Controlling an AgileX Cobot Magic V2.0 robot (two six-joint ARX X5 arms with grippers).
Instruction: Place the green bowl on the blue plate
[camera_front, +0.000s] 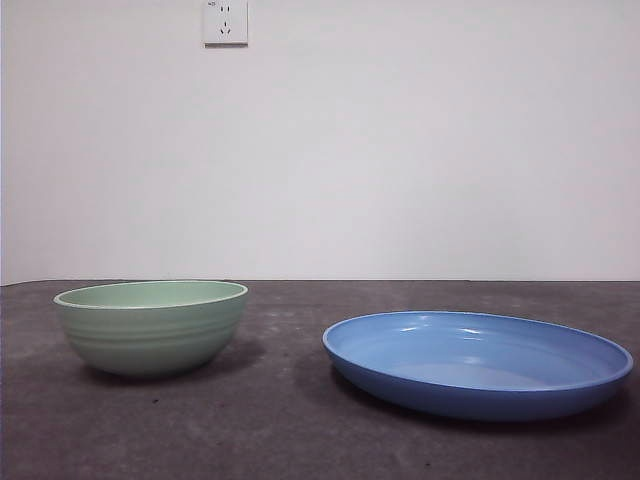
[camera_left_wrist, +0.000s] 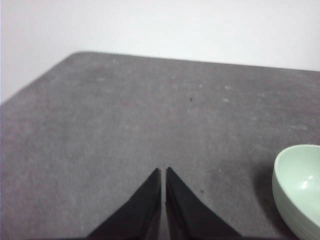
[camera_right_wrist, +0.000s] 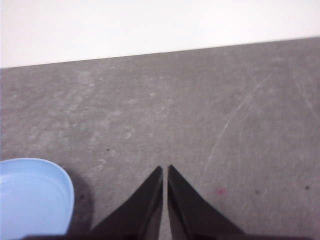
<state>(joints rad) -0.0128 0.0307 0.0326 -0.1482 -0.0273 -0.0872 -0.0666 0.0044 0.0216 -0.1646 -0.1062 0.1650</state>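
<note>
You have a dark grey, scuffed bench (camera_front: 280, 420) running back to a plain white wall (camera_front: 400, 150), with a white socket (camera_front: 225, 21) high on it. The blue plate (camera_front: 478, 362) sits on the bench, empty. The green bowl (camera_front: 151, 325) stands upright on the bench, well apart from the plate on its left side as you look from the front. Your left gripper (camera_left_wrist: 163, 170) hangs over bare bench near the bowl, jaws closed, holding nothing. Your right gripper (camera_right_wrist: 165, 168) hangs near the plate, jaws likewise closed and empty.
</note>
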